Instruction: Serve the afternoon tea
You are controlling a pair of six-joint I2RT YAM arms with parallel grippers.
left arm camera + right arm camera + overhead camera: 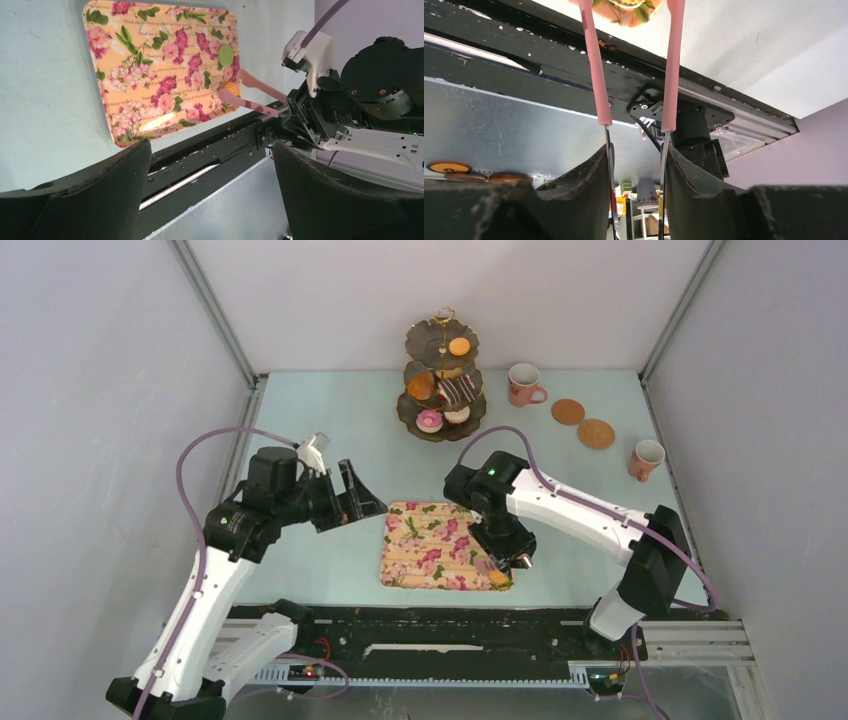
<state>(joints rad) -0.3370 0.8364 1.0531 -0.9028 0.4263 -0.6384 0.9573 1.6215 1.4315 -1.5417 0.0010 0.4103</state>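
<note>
My right gripper [505, 555] is shut on the pink-handled tongs [255, 95], also seen in the right wrist view [594, 65]. The tong tips sit on either side of an orange macaron [230, 89] at the near right corner of the floral tray [425, 545]. A green macaron [226, 55] lies on the tray just beyond it. My left gripper [350, 505] is open and empty, just left of the tray. A tiered stand [442, 380] at the back holds another orange macaron [459, 345], a croissant [421, 386], a chocolate slice [457, 390] and a pink donut [429, 420].
Two pink mugs [523, 385] [645, 458] and two cork coasters [567, 411] [596, 433] stand at the back right. The black rail [450, 625] runs along the table's near edge. Grey walls close in the sides.
</note>
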